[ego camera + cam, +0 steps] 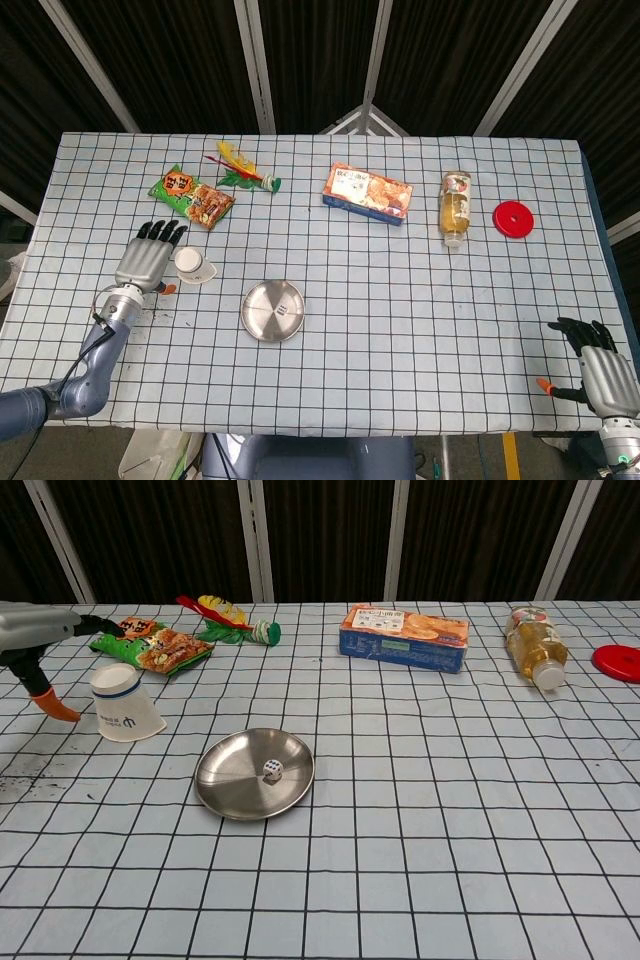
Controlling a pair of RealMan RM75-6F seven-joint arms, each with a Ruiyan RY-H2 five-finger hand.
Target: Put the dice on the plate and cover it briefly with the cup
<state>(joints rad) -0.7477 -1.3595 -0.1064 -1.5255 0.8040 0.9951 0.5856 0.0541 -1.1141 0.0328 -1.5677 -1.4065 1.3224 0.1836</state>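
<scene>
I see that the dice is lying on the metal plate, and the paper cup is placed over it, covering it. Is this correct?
Not quite. The dice does lie on the metal plate, but the paper cup is not over it: it stands mouth-down on the tablecloth to the left of the plate, beside the left hand. The chest view shows the dice uncovered.

You have a table (470, 820) under a white cloth with a black grid. Along the far side lie a snack packet (150, 645), a feathered toy (228, 619), an orange box (404, 637), a bottle on its side (533, 646) and a red lid (618, 662). Nearer, an upturned paper cup (122, 704) stands left of the steel plate (232, 780).
</scene>
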